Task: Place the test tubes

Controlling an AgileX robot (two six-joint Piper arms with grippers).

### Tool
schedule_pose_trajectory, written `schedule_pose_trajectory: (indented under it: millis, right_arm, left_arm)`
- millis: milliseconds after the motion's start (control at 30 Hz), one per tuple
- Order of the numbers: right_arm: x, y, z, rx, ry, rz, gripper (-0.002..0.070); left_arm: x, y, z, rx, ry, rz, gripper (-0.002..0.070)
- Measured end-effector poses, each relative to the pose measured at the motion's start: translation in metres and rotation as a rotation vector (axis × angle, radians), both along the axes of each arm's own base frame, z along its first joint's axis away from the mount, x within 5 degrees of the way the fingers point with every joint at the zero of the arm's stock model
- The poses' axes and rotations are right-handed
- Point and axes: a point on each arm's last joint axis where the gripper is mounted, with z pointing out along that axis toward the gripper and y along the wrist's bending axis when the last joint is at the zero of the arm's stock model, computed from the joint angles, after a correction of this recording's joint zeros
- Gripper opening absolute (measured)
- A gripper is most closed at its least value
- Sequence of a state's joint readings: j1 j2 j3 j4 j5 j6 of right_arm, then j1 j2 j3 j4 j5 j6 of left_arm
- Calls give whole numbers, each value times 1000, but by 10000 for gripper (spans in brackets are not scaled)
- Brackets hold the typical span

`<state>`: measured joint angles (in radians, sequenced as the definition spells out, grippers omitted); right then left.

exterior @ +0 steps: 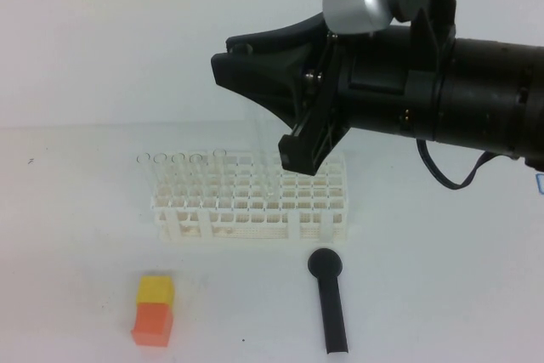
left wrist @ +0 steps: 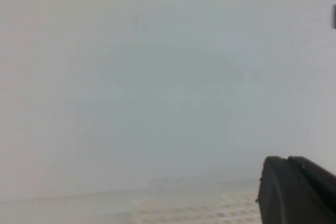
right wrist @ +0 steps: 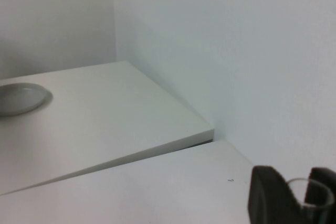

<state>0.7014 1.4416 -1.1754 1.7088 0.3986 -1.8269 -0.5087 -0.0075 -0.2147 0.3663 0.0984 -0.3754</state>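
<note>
Nearest on the worktop [exterior: 442,295], an orange and yellow block [exterior: 154,310] and a black round-headed tool [exterior: 330,305] are seen, both lying apart from the white rack [exterior: 251,201] behind them. A row of glass rims [exterior: 178,159] is seen along the rack's far left edge, so some tubes are judged already placed. Above the rack's far right part the right pincer [exterior: 259,112] is held, and in its wrist view it is clamped on a test tube [right wrist: 302,183], whose open rim is seen between the fingertips. In the high view the glass is barely made out. The tube's long axis is judged upright, mouth up toward the wrist and closed end down toward the rack. The step in hand is judged to be carrying the tube over the rack. Next, it should be lined up over a free hole beside the filled ones, lowered straight, and released only once seated. The left pincer [left wrist: 291,182] is caught only at the edge of its own wrist view, raised before the far wall; whether it is apart or together cannot be told.
</note>
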Motion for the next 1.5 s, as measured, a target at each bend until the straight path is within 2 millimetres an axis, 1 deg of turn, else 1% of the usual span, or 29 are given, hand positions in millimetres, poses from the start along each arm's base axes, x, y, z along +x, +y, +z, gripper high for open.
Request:
schedule_pose_trajectory:
  millis: [200, 333, 467, 533, 700, 767, 900, 1067, 1167, 1267, 1367, 1433, 1500]
  right_arm:
    - [1, 1, -2, -5, 3, -4, 123]
    - [4, 0, -3, -15, -2, -24, 123]
    - [7, -1, -6, -35, 6, -68, 123]
    - [11, -4, -9, -56, 47, -116, 123]
    - [28, -13, -23, -55, 221, -344, 123]
    - [34, -15, -26, -39, 237, -414, 123]
    - [37, -10, -22, -14, 132, -476, 123]
    - [39, 5, -23, 36, -7, -504, 123]
    - [47, 18, -35, 88, -80, -525, 123]
    - [56, 32, -55, 155, -111, -557, 123]
    - [66, 44, -83, 158, -118, -582, 123]
    - [71, 51, -104, 132, -90, -586, 123]
    - [74, 55, -119, 110, -66, -587, 123]
  left_arm:
    - [3, 12, 0, 4, 1, 328, -1]
    - [4, 17, -1, 4, 8, 448, -1]
    - [4, 18, -1, 4, 12, 465, -1]
    - [4, 18, -1, 0, 13, 464, -1]
    - [4, 18, -3, -4, 31, 467, -1]
    - [5, 19, -7, -6, 77, 479, -1]
    - [6, 24, -21, 3, 240, 524, -1]
    - [8, 24, -31, -53, 297, 521, -1]
    - [9, 23, -37, -143, 335, 501, -1]
    - [12, 21, -44, -237, 332, 473, -1]
    - [16, 19, -51, -287, 310, 441, -1]
    - [18, 18, -57, -282, 301, 429, -1]
    - [19, 17, -65, -256, 303, 431, -1]
